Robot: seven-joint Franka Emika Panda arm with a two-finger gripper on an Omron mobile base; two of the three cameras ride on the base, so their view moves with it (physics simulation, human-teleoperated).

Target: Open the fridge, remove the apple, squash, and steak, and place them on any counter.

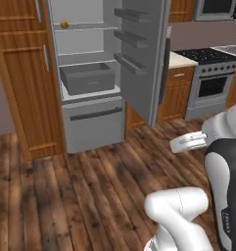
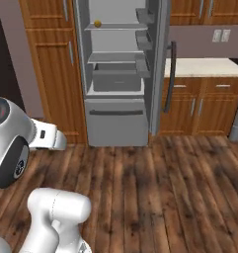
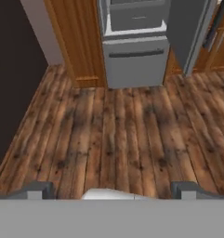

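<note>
One squash point(image 1: 64, 24) on open fridge point(image 1: 92, 125) shelf; jaws wide.

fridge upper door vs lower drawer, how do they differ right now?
The fridge upper door is swung wide open, exposing the shelves; the lower drawer is shut flush. The door is tall and narrow with a vertical dark bar handle; the drawer is short and wide with a horizontal dark handle. The door carries bins on its inner face; the drawer front is plain. Both are the same plain grey.
</note>
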